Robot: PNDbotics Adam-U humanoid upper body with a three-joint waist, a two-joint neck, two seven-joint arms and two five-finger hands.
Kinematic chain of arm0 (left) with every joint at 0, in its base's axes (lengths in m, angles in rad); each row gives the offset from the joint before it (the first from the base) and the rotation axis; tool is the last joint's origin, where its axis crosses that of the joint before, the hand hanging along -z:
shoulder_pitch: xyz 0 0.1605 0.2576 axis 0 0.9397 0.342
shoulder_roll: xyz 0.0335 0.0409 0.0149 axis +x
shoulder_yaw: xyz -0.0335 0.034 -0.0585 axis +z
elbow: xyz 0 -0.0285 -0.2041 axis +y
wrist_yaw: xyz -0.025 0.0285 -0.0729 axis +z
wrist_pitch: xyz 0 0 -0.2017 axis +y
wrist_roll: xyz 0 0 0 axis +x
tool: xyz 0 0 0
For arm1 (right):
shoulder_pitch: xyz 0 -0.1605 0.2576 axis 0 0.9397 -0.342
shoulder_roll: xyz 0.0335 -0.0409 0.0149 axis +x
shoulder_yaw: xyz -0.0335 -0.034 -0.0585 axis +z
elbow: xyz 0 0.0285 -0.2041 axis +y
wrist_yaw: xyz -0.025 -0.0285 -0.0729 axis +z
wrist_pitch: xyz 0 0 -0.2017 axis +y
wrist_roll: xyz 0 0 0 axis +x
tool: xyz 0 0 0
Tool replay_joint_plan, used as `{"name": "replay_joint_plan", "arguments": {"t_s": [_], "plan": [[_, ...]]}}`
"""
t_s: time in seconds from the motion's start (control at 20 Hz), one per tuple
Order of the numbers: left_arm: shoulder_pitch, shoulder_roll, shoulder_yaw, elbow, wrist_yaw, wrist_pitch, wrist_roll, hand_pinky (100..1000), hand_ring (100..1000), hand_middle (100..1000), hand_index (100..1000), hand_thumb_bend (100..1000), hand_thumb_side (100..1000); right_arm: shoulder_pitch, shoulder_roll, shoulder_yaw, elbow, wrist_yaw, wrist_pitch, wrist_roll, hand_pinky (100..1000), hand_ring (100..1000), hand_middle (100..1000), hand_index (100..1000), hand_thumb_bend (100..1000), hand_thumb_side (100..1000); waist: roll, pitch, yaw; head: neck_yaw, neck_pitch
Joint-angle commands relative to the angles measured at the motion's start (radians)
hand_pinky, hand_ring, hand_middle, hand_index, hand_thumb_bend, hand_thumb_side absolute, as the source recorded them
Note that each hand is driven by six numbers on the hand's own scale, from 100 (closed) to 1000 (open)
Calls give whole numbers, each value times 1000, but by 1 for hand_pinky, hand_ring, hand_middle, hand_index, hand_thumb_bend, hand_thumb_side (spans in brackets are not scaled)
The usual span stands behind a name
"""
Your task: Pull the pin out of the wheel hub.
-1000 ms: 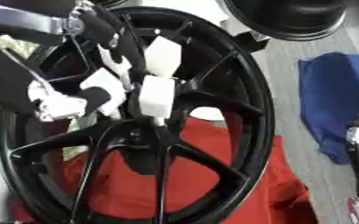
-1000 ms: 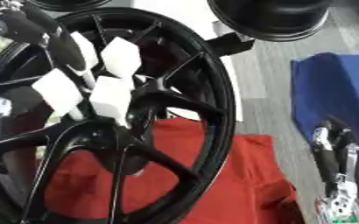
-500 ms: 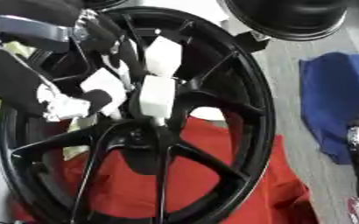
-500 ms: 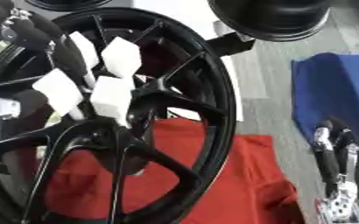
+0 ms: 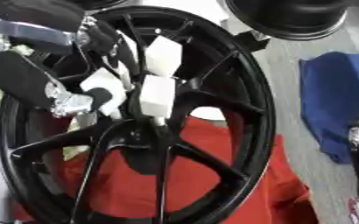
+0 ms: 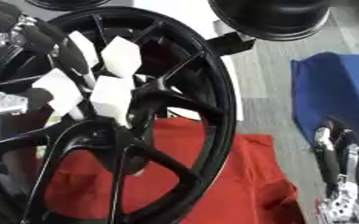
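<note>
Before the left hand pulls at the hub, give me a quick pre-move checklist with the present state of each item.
1. Left hand at the hub: ok, its black-tipped fingers are spread around a white block by the centre.
2. Pin visible: cannot tell, the white blocks cover the spot.
3. Fingers closed on the pin: cannot tell, the grasp point is hidden.
4. Wheel supported: ok, it rests tilted over the red cloth.
5. Right hand out of the way: ok, it is at the right edge, apart from the wheel rim.
6. Blue cloth away from the wheel: ok, it lies to the right.
</note>
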Motion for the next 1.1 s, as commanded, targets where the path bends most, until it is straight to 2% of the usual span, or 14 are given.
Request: {"name": "replay_joint_plan", "arguments": {"t_s": [0.05,0.6,0.9,1.1], "plan": [[-13,11,5,6,-5,-14,1,838,810,828,907,100,866,-3,-11,-2,-9,2,0,-7,678,781,629,792,100,633,2,-17,-2,2,-13],[-14,0,7,60,-32,-62,1,844,815,824,900,104,929,-3,-10,-1,-8,1,2,-12,678,778,627,790,100,630,0,-16,-2,3,-15],[-13,0,-3,72,-38,-89,1,851,822,826,901,160,966,-3,-8,0,-9,3,4,-15,676,776,626,788,100,626,0,-15,-2,5,-16],[-14,0,-5,80,-49,-106,1,851,823,820,891,235,966,-4,-9,1,-9,3,4,-17,677,775,625,788,100,625,0,-14,-2,5,-17]]}}
